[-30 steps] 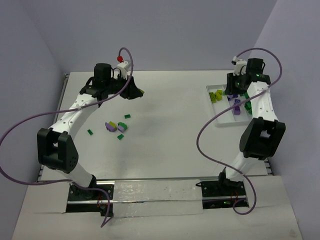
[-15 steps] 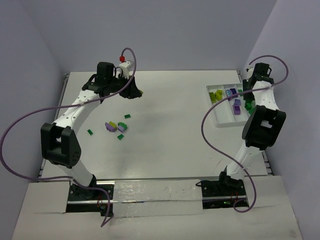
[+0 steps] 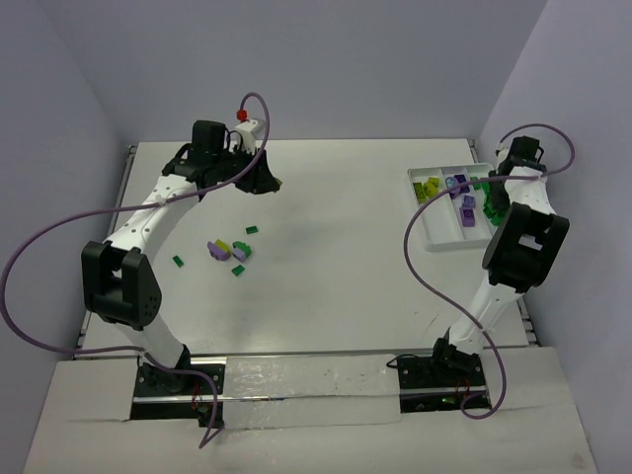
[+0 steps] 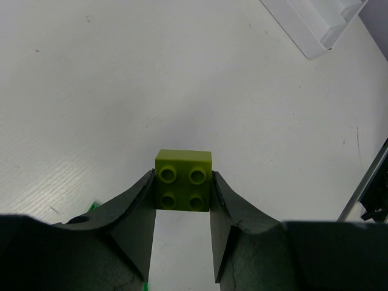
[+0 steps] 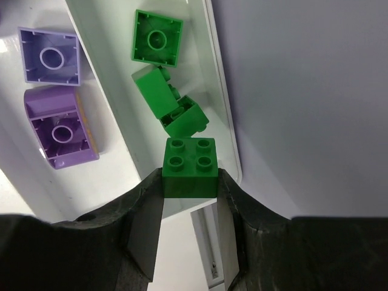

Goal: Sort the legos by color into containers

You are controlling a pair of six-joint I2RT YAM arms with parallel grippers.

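Observation:
My left gripper (image 3: 265, 183) hangs over the table's back left, shut on a yellow-green lego (image 4: 183, 180) that is pinched by its sides between the fingertips, studs toward the camera. My right gripper (image 5: 190, 182) is shut on a dark green lego (image 5: 189, 167) above the right rim of the white container (image 3: 432, 242). Below it, the right compartment holds three dark green legos (image 5: 170, 106), and the one beside it holds purple legos (image 5: 60, 130). Yellow-green legos (image 3: 427, 190) lie in the container's left compartment. A loose cluster of purple and yellow-green legos (image 3: 229, 252) sits left of the table's centre.
Small green legos (image 3: 178, 261) (image 3: 251, 230) lie scattered around the cluster, one nearer the left gripper. The container's corner (image 4: 321, 24) shows far off in the left wrist view. The right wall stands close beside the right arm (image 3: 518, 232). Purple cables loop off both arms.
The right arm has swung from over the container's middle to its right edge, still carrying the green lego. The left arm has hardly moved.

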